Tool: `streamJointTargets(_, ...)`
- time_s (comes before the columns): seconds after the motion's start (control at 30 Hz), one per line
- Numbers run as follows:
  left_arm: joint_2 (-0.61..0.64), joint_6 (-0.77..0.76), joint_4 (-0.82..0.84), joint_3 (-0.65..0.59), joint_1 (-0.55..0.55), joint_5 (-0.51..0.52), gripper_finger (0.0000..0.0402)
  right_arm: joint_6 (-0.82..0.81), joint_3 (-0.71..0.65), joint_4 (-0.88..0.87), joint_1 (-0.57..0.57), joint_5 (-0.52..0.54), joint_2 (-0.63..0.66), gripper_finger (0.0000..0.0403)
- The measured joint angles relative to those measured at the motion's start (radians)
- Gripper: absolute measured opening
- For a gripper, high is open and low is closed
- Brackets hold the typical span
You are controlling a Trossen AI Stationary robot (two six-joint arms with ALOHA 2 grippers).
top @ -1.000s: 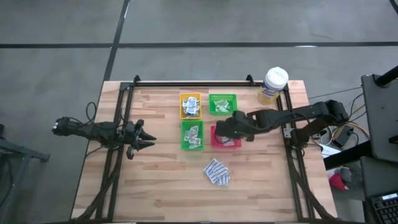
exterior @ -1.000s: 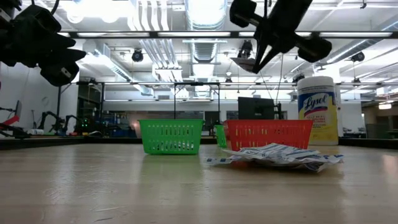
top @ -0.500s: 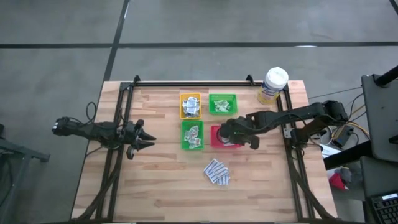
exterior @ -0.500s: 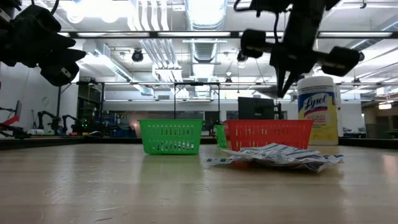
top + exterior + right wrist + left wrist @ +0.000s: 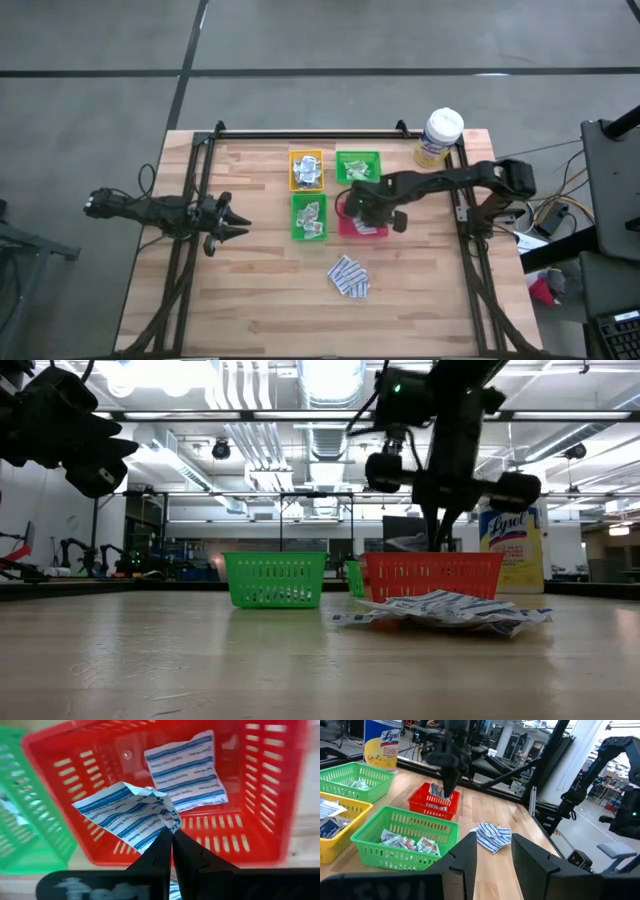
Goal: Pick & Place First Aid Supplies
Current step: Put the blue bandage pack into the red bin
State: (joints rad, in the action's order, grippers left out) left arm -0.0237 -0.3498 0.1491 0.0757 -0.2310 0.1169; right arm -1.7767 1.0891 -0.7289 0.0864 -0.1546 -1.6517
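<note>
Right wrist view: right gripper (image 5: 171, 836) points down over the red tray (image 5: 265, 795), pinching a blue-and-white pad (image 5: 127, 815).

The counter (image 5: 260, 300) is pale wooden planking with a smooth, faintly sheened finish. The red tray (image 5: 260, 795) is glossy moulded plastic with slotted walls. The blue-striped packet (image 5: 127, 815) looks like crinkled, matt paper. The right gripper (image 5: 171, 851) has matt black fingers (image 5: 155, 857).
</note>
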Motion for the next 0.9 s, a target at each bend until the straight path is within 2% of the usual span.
streamJointTargets(0.1, 0.000, 0.000, 0.000, 0.000, 0.000, 0.000, 0.0115, 0.044, 0.014, 0.000, 0.022, -0.038, -0.044, 0.0008)
streamJointTargets(0.23, 0.000, 0.002, 0.000, 0.000, 0.000, 0.000, 0.0115, 0.093, 0.039, 0.000, 0.043, -0.038, -0.083, 0.0008)
streamJointTargets(0.9, 0.000, 0.007, 0.001, 0.000, 0.000, 0.000, 0.0115, 0.192, 0.026, 0.002, 0.072, -0.053, -0.082, 0.0009)
